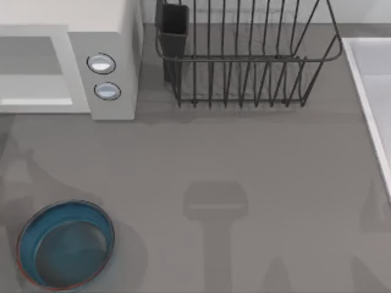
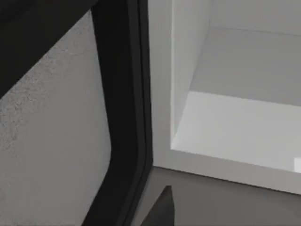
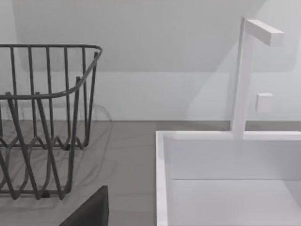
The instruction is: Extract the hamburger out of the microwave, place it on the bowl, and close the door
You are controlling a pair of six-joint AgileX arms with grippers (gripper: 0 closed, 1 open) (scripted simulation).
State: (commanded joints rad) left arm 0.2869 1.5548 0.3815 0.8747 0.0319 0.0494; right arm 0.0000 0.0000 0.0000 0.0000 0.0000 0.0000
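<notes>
The microwave (image 1: 113,36) stands at the table's back left, two round knobs (image 1: 101,63) on its side panel. In the left wrist view its door (image 2: 51,141) stands swung open, showing a dark inner frame and a grey window beside the white cavity (image 2: 235,127). A dark part of my left gripper (image 2: 163,212) is close in front of that opening. The hamburger is out of view. The bowl (image 1: 24,235), teal-blue inside with a reddish-brown rim, sits at the front left with nothing in it. A dark part of my right gripper (image 3: 89,212) hangs near the sink.
A black wire dish rack (image 1: 244,58) with a dark cup holder (image 1: 173,30) stands at the back centre. A white sink (image 1: 372,91) with a white tap (image 3: 244,75) takes up the right side. Arm shadows fall on the grey tabletop (image 1: 214,207).
</notes>
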